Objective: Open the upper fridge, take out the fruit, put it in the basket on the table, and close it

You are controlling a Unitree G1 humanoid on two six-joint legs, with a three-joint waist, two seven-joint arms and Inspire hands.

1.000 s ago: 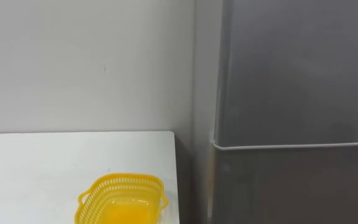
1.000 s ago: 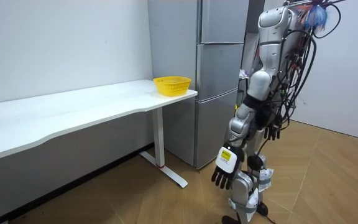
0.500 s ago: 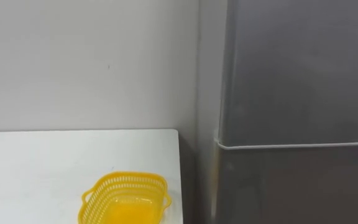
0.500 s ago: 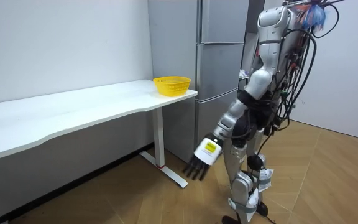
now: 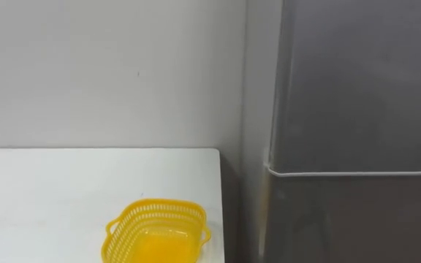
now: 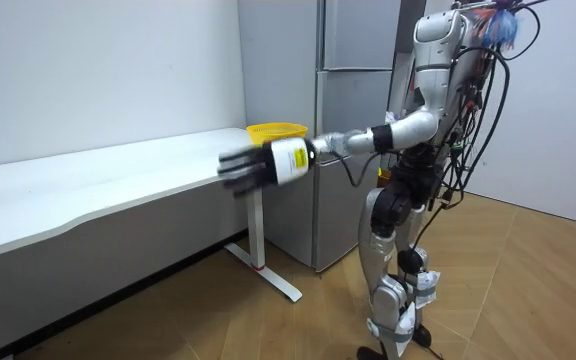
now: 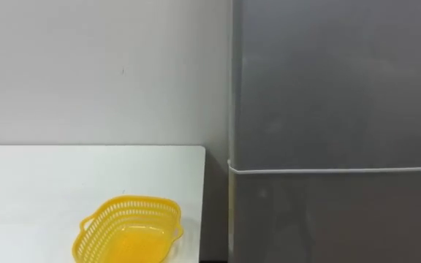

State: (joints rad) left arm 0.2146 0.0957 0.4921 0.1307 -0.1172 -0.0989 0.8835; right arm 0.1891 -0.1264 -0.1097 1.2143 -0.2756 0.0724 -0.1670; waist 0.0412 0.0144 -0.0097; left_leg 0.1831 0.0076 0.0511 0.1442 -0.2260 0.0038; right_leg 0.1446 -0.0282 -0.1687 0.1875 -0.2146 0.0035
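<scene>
The grey fridge (image 5: 357, 88) stands right of the white table, with its upper door shut above a thin seam and its lower door (image 5: 342, 219) shut too. In the room view I stand facing the fridge (image 6: 353, 110), about an arm's length away. My left hand (image 6: 246, 166) is stretched forward at about waist height with straight, spread fingers, holding nothing, level with the table's end. My right hand (image 6: 444, 202) hangs by my hip at the room view's right.
An empty yellow basket (image 5: 159, 232) sits at the table's right end, close to the fridge. The long white table (image 6: 88, 185) runs along the wall, away from the fridge. A narrow gap separates the table edge (image 5: 220, 204) from the fridge side.
My left arm has swung up from hanging low by my leg to stretched out forward. The eye view has shifted a little, so the camera moved; the fridge and basket stay put.
</scene>
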